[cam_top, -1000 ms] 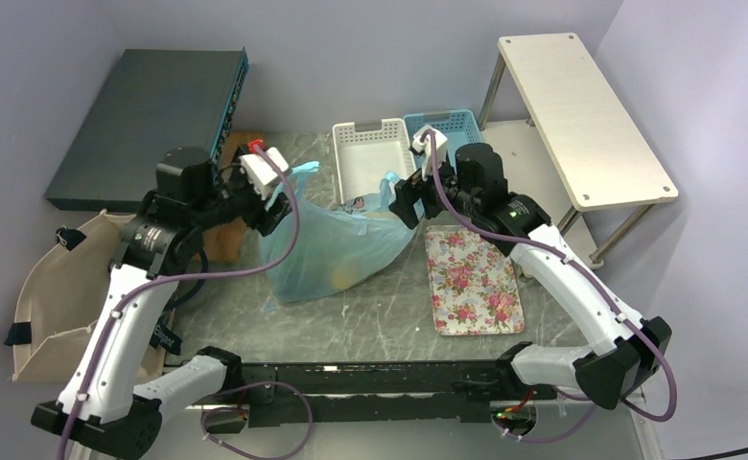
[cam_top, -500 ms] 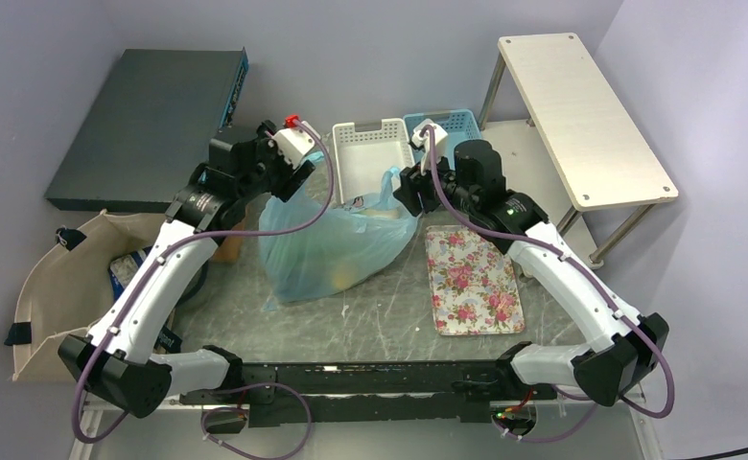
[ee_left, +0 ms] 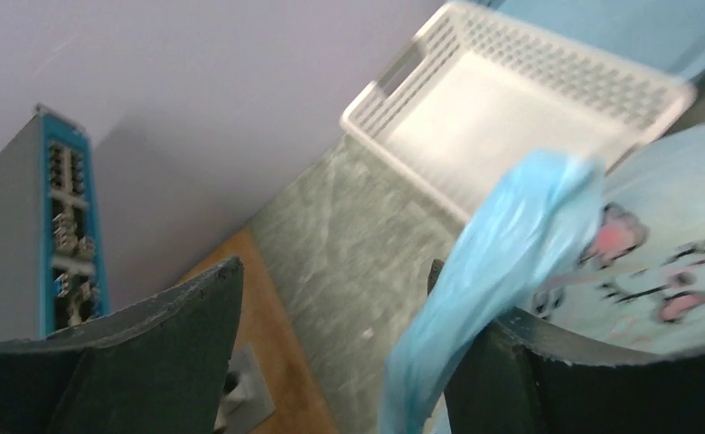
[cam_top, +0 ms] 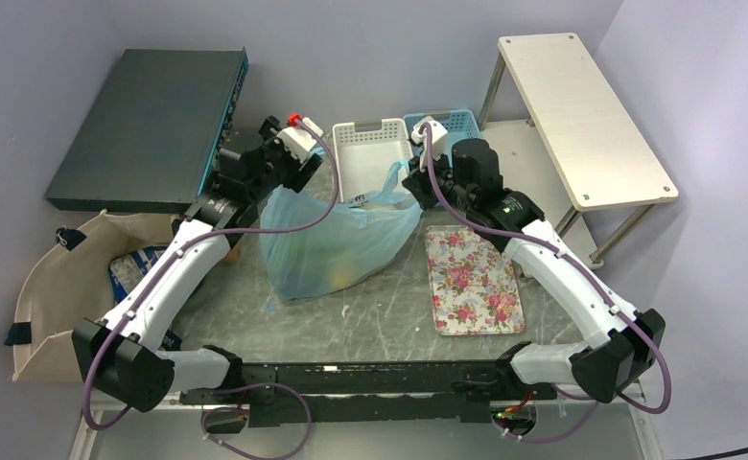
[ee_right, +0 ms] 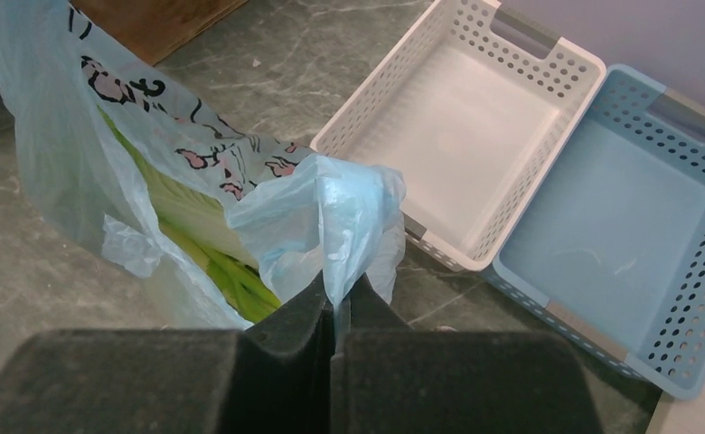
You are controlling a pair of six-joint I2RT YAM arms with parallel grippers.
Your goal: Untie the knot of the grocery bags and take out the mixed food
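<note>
Thin translucent light-blue plastic carrier bag (cam_top: 337, 240) with black lettering is sat on the grey marbled counter (cam_top: 380, 321), mouth pulled wide. Right hand (ee_right: 334, 303) is closed tight on one bunched bag handle (ee_right: 349, 212), at the bag's top right corner. Left hand (ee_left: 331, 271) is positioned at the bag's top left corner, fingers well apart. The other handle (ee_left: 502, 235) is draped against the inner face of one finger, not pinched. The two handles are kept apart, one at each hand. Long green stalks (ee_right: 227, 258) are seen inside the bag through its mouth. White perforated plastic basket (ee_right: 457, 145) and blue perforated plastic basket (ee_right: 602, 217) are placed side by side just behind the bag. Floral rectangular tray (cam_top: 474, 278) is laid just right of the bag. Beige canvas tote (cam_top: 49, 287) with black straps is located left of the bag, well apart.
</note>
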